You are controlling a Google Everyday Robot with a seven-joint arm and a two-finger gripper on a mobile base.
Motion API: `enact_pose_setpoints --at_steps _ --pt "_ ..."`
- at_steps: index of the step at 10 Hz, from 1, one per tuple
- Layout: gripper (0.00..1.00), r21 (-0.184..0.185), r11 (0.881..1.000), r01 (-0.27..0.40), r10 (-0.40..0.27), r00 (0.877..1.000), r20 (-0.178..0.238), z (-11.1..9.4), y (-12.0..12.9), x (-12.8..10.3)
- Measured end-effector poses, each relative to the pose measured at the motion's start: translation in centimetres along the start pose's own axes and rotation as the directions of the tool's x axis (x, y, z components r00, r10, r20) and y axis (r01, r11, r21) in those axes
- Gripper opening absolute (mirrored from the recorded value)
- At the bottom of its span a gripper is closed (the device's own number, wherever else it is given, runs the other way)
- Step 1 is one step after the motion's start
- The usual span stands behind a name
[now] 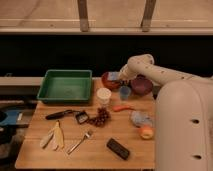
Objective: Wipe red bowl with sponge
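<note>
The green tray [65, 86] sits at the left of the counter [40, 156]. Just right of it is the red bowl [106, 82], with a bluish sponge [113, 76] over its rim. My gripper [120, 75] is at the sponge. My jaws are shut, but I cannot tell whether they hold it.

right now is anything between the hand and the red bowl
Nothing visible does. The hand is at the rim of the red bowl. The white cup and blue cup stand in front of the bowl, not between.
</note>
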Motion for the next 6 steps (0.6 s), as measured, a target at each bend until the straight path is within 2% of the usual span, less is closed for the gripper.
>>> enact_pose_setpoints --at_steps 2,3,6 --pt "0.0 -0.004 1.0 0.022 -0.022 1.0 0.004 0.8 1.5 -0.3" --pt "0.0 -0.003 1.0 0.025 -0.025 1.0 0.005 0.8 1.4 -0.3" --pt "0.0 -0.027 0.998 0.062 -0.061 0.998 0.01 -0.1 2.9 1.1"
